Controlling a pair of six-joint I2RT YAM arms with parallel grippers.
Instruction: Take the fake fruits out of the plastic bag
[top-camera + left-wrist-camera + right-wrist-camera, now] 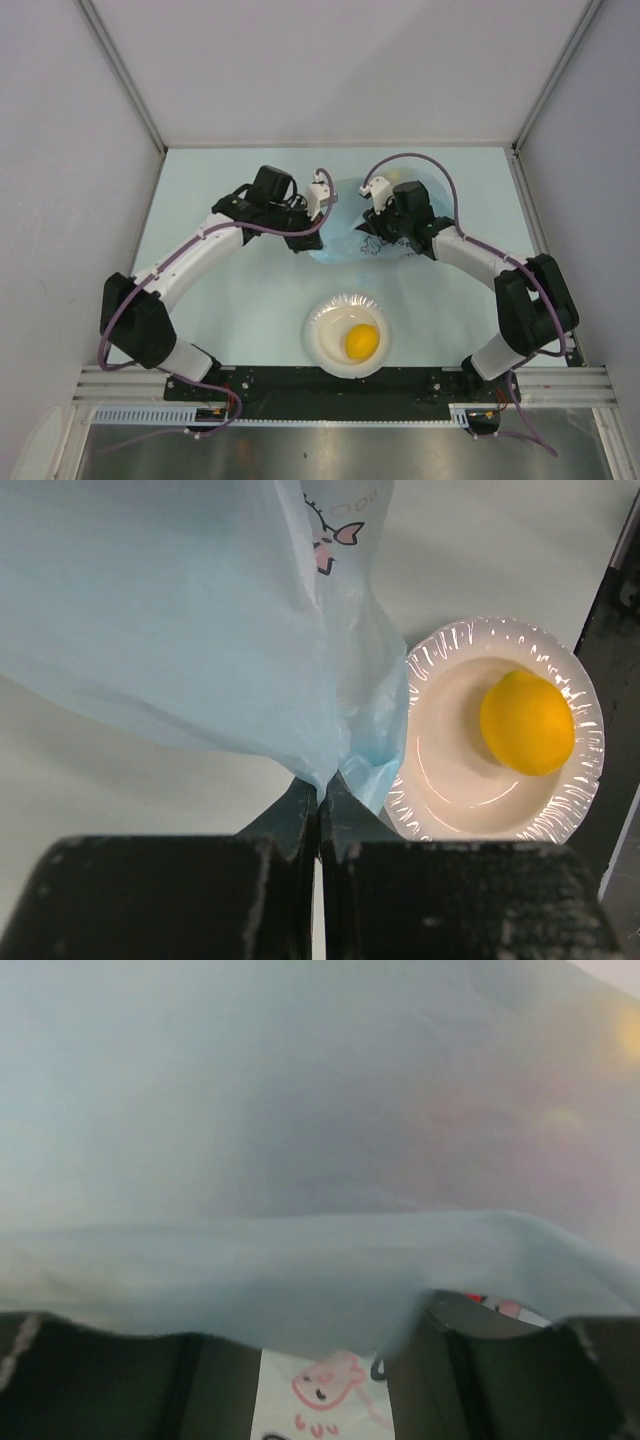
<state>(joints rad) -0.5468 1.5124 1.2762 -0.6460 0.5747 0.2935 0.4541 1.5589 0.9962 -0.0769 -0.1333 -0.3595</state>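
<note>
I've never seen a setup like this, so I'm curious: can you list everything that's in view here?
plastic bag: one, light blue with a pink-and-dark cartoon print, mid-table between the two arms
lemon: one, yellow, inside the bowl
bowl: one, white, near edge of the table, in front of the bag
table: one, pale blue-green, under everything
left arm: one, white and black; left fingers black, shut on the bag's edge
right arm: one, white and black; right fingers dark, apart, bag film draped over them
</note>
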